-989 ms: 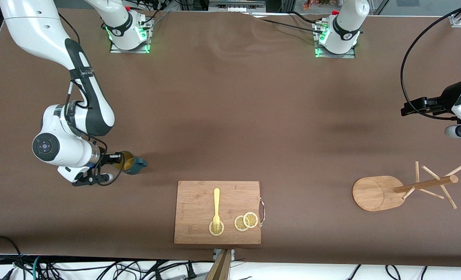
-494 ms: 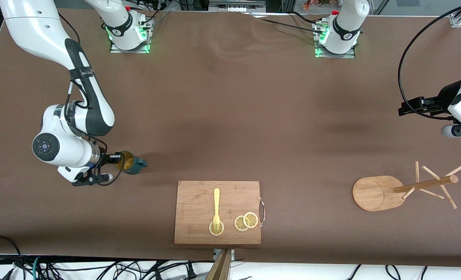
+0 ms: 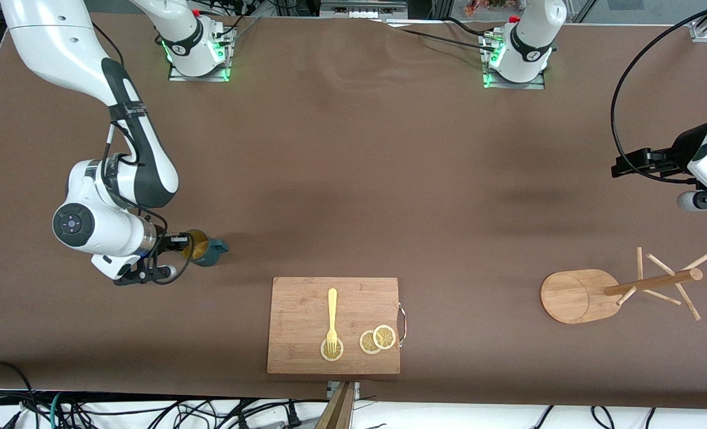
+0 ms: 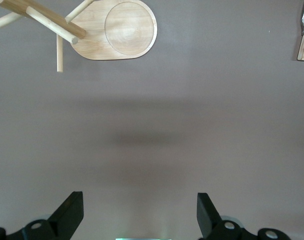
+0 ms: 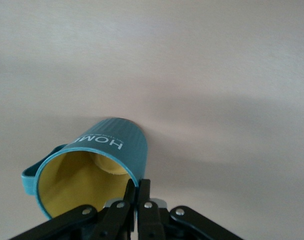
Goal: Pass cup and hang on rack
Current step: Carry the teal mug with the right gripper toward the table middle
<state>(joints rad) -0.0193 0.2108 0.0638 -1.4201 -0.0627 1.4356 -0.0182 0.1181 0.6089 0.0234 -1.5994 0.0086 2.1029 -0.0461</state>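
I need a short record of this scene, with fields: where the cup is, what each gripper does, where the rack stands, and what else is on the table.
cup: dark teal cup, yellow inside, at the right arm's end of the table
right gripper: right gripper shut on the cup's rim
left gripper: left gripper open, holds nothing, waits over bare table at the left arm's end
rack: bamboo rack, no cup on its pegs
other things: cutting board with a yellow fork and lemon slices

right gripper (image 3: 182,243) now clamped on the cup (image 3: 203,250) rim, cup upright and hardly moved, left gripper (image 3: 622,165) drawn back toward the table's end
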